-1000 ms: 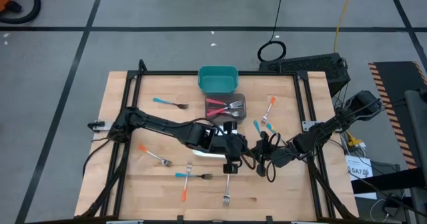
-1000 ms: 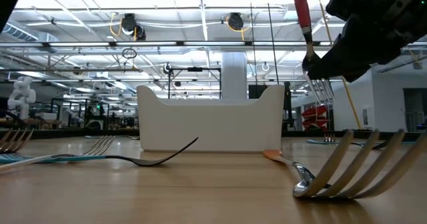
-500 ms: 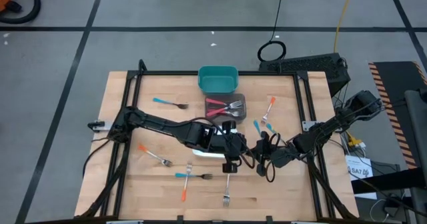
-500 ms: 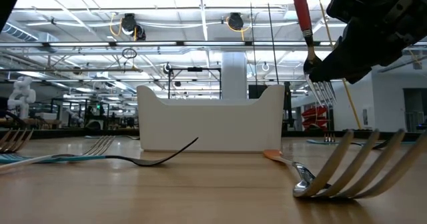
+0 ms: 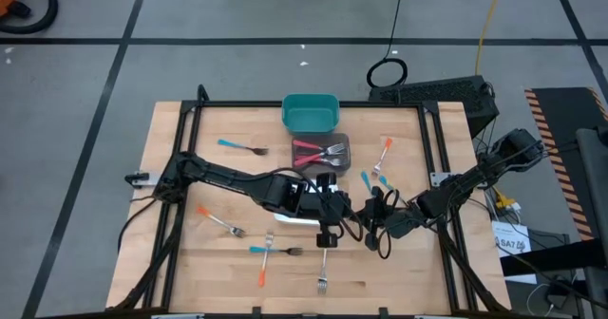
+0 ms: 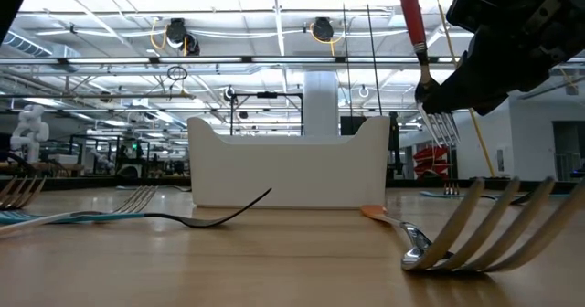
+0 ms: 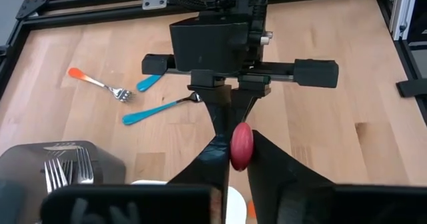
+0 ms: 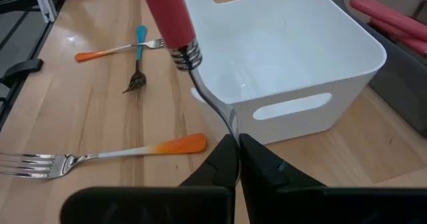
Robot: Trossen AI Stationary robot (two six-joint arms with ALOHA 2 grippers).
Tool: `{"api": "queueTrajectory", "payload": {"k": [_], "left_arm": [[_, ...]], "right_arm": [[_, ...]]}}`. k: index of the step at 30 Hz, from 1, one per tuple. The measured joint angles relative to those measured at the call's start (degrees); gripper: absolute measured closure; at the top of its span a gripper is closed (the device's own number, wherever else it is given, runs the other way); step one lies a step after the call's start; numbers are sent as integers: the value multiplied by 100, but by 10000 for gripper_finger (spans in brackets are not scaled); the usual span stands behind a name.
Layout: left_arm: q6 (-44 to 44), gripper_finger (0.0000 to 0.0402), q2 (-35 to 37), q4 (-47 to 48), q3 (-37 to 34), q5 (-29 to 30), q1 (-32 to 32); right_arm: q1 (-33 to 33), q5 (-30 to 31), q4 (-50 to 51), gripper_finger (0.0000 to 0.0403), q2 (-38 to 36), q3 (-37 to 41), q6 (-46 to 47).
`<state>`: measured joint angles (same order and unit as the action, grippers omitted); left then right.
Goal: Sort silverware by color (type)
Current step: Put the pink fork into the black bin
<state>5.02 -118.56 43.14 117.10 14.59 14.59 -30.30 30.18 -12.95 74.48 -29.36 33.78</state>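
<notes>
Above the table's middle, beside the white bin (image 8: 287, 57), both grippers hold one red-handled fork (image 8: 170, 21): the right gripper (image 8: 233, 151) pinches its metal neck, the left gripper (image 7: 237, 151) clamps its red handle end

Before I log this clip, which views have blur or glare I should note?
Low view: the nearest fork's tines are large and soft; ceiling lights glare behind the white bin. Left wrist view: the red handle tip is blurred. Right wrist view: the red-handled fork is soft, the orange-handled fork sharp. High view: evenly lit.
</notes>
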Motion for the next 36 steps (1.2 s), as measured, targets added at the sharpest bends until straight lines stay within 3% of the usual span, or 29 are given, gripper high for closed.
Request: {"api": "queueTrajectory", "payload": {"k": [9, 17, 25, 36], "left_arm": [[-195, 376, 24, 14, -2, 0, -6], [-258, 376, 279, 173, -5, -386, -255], [-447, 376, 448, 984, -2, -452, -694], [-619, 376, 990, 834, -3, -447, -1395]], "right_arm": [[0, 4, -1, 391, 0, 0, 86], [-20, 283, 85, 322, -9, -2, 159], [-17, 765, 947, 253, -4, -2, 523], [-6, 928, 1450, 233, -6, 0, 451]]}}
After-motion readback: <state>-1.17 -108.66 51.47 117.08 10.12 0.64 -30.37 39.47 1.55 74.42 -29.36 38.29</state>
